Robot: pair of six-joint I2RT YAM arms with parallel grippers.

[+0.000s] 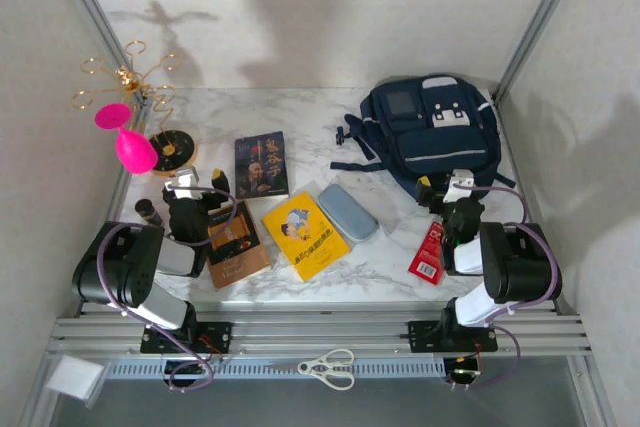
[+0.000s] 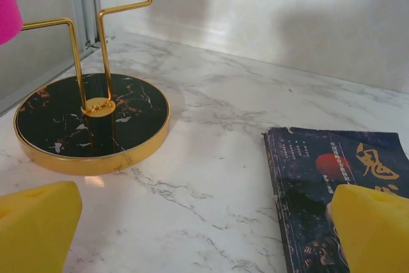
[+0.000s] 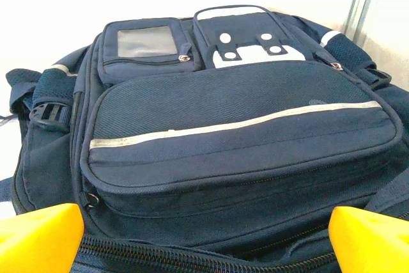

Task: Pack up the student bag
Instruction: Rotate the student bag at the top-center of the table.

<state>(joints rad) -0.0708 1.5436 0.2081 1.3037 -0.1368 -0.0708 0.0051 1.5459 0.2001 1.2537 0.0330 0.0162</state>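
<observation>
Student bag (image 3: 217, 126), a large navy-blue fabric backpack, lies unzipped just ahead of the empty, wide-open right gripper (image 3: 204, 241).

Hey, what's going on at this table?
Packing the student bag has not started. The right hand is open, facing the bag, which lies, unzipped, at the back right. The left hand is open too, near the dark-blue book and gold-rimmed stand. A yellow book, brown book, pencil case and red packet lie loose on the marble table.
</observation>
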